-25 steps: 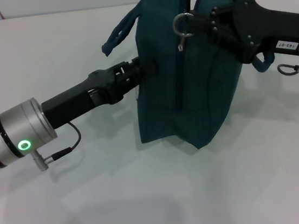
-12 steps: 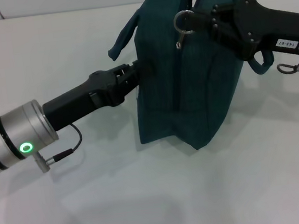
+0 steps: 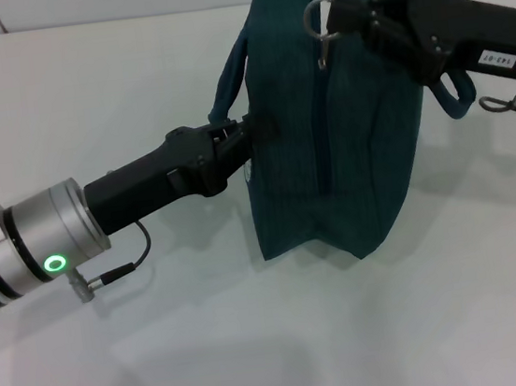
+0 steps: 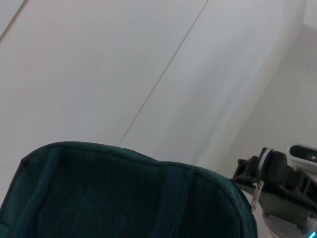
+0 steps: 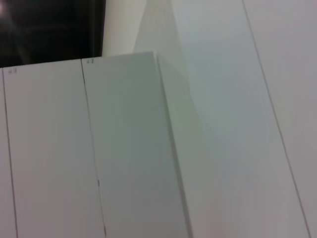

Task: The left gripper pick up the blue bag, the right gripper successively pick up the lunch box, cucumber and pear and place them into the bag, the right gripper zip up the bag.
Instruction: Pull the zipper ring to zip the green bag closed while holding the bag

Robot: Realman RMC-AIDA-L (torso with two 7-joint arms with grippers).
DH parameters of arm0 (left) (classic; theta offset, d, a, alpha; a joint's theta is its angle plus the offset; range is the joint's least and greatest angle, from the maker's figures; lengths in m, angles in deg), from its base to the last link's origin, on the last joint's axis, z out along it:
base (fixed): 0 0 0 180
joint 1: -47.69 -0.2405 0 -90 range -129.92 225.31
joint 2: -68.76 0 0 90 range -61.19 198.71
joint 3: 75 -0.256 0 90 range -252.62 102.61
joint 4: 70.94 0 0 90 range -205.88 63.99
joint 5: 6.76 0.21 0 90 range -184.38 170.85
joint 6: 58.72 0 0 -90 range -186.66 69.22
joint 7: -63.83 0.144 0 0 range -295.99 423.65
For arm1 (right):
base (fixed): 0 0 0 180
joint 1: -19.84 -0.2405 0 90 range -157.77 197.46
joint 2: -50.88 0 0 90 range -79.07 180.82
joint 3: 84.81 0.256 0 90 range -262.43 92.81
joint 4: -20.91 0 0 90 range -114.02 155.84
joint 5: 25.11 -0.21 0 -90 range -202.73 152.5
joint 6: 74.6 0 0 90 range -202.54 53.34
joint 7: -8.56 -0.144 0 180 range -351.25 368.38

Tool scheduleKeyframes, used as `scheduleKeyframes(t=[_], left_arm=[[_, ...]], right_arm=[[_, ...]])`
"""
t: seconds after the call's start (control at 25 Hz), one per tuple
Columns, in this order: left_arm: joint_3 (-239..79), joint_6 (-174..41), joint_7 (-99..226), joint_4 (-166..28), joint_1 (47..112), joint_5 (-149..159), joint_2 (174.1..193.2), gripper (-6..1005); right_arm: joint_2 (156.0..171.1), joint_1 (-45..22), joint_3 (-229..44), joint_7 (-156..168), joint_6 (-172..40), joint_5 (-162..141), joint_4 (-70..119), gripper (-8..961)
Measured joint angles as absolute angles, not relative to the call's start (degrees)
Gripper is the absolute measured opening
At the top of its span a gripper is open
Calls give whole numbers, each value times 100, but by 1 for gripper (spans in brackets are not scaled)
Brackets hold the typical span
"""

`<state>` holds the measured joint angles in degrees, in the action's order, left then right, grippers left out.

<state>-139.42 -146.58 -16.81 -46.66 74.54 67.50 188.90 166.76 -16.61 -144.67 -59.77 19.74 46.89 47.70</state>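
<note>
Teal blue bag [image 3: 327,137] hangs upright, left gripper [image 3: 238,144] clamping its side, right gripper [image 3: 349,17] pinching its zipper ring [image 3: 315,16].

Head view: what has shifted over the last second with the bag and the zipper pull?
The right gripper has drawn the metal ring zipper pull up toward the far top edge of the blue bag. The bag itself has shifted a little to the robot's right, and the left gripper moved with it. Unchanged: the left gripper stays at the bag's left side, the right stays on the pull, and the bag still stands on the white table.
</note>
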Motion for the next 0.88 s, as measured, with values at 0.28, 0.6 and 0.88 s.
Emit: scheduleKeyframes(t=[0.28,0.6,0.88], left_arm=[[-14074,-14662,-1568,-4675,7439,6753,18890,59],[-14131,-14765,-1468,-4724,7393,6782,18884,58],[-14252,-14775,-1246,-4931,7378,6780,18879,57]], right_arm=[[16648,-1621,-14431,-6001,1907,4573,4763,9],[16644,-1635,-14431,-6239,1313,4515,4577,9],[16641,-1671,-14434,-6629,1109,4471,4562,8]])
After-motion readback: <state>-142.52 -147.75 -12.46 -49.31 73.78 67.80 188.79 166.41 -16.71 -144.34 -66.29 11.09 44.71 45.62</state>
